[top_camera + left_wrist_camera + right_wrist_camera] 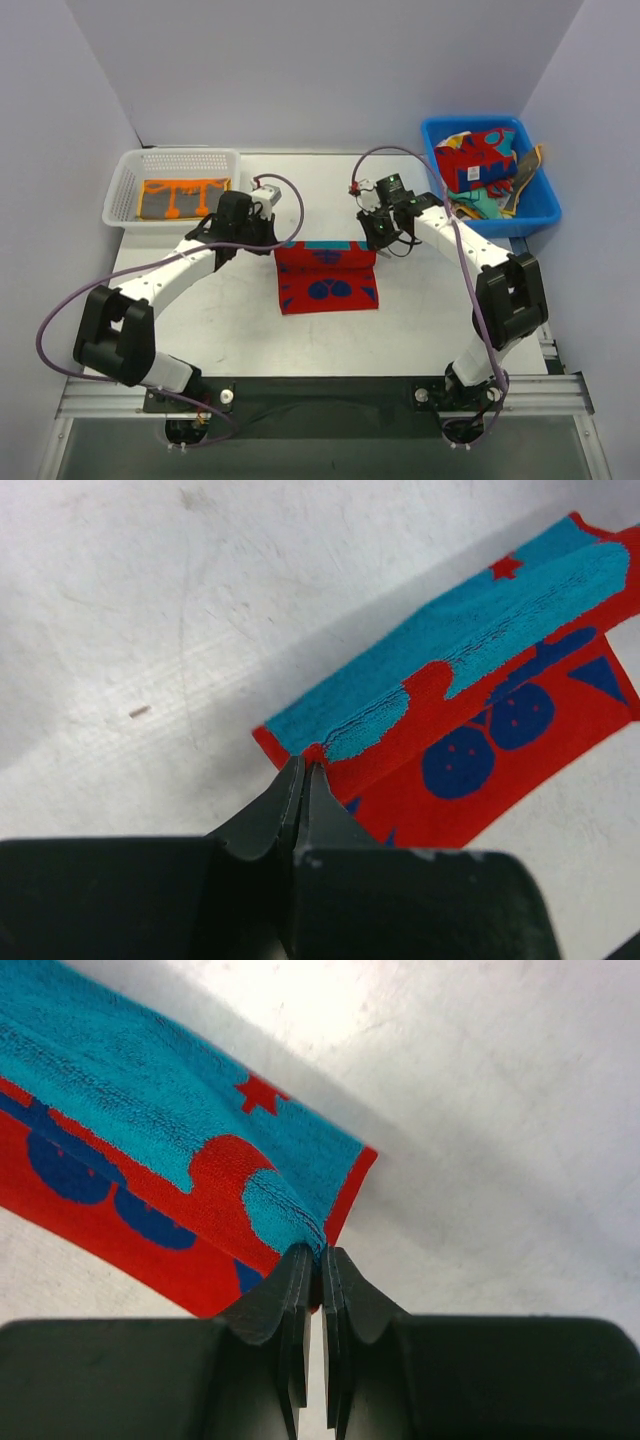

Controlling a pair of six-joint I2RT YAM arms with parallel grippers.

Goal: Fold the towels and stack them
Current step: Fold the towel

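A red towel (328, 285) with blue and teal shapes lies mid-table, its far edge lifted and turned over so the teal underside shows. My left gripper (276, 243) is shut on the towel's far left corner. In the left wrist view the left gripper (303, 770) pinches the corner of the red towel (500, 730). My right gripper (373, 240) is shut on the far right corner. In the right wrist view the right gripper (322, 1256) nips the corner of the red towel (150, 1140). A dark grey towel with orange marks (183, 197) lies flat in the white basket.
The white mesh basket (122, 190) stands at the back left. A blue bin (546, 198) at the back right holds several crumpled towels, a red one (487, 157) on top. White walls close off the back and the sides.
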